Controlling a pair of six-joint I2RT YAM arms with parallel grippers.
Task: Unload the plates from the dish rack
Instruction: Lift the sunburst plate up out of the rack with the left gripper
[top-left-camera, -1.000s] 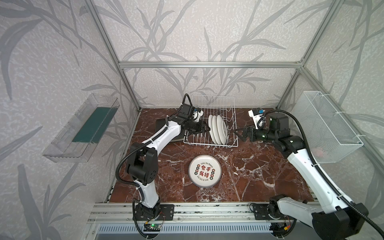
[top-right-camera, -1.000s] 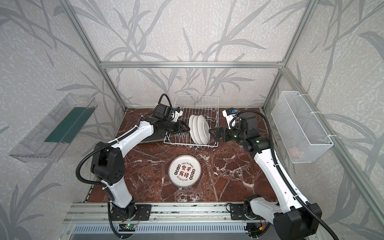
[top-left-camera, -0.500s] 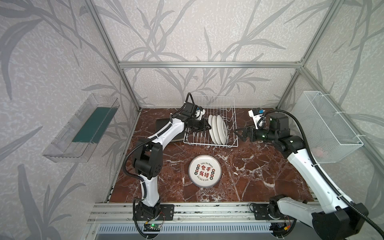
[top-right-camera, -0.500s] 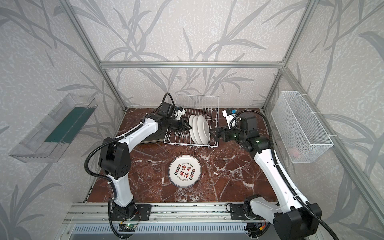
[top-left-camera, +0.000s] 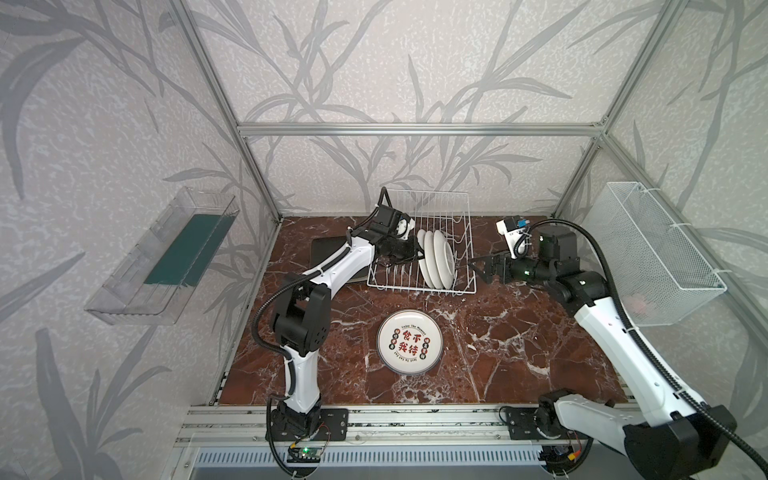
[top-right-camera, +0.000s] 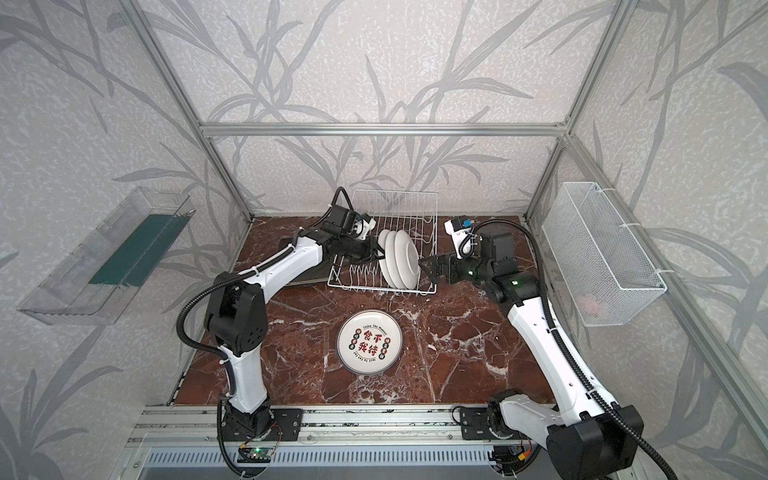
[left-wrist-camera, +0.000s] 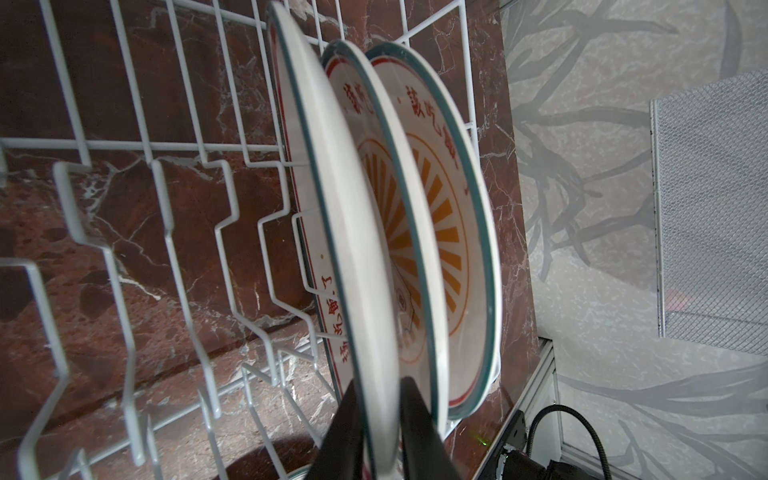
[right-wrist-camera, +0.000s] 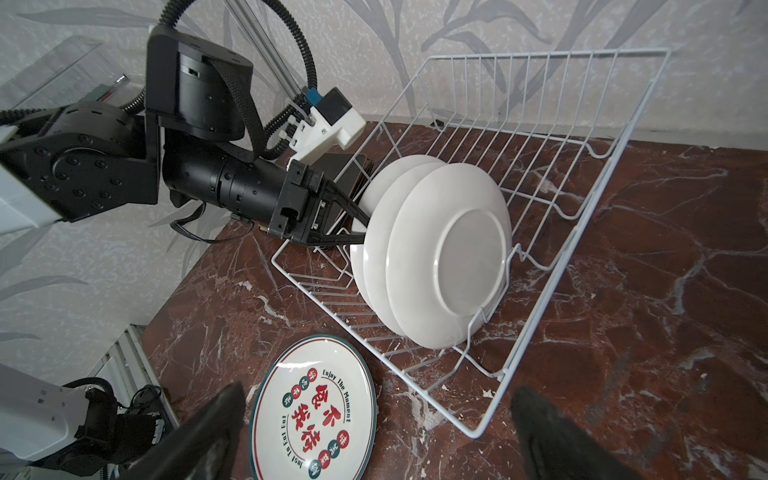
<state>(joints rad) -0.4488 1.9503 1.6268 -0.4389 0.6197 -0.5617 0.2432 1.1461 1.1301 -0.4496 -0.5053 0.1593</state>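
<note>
The dish rack (top-left-camera: 432, 208) sits at the middle of the tabletop's (top-left-camera: 519, 340) back edge. Three round white plates (top-right-camera: 399, 259) stand upright in a row in its front part, their plain backs turned toward the right edge. The left gripper (left-wrist-camera: 380, 380) reaches in from the rack's left side, and its jaws are clamped on the rim of the left-end plate (left-wrist-camera: 340, 187); the other two plates (right-wrist-camera: 453, 257) stand just beside it. The right gripper (top-left-camera: 477, 268) hovers just outside the rack's right side, jaws spread wide and holding nothing. A fourth round plate (top-left-camera: 410, 341) lies face up in front of the rack, near the tabletop's middle. A stack of dark square plates (top-left-camera: 328, 249) lies beside the rack toward the back-left corner, partly hidden by the left arm (top-left-camera: 345, 266)
</note>
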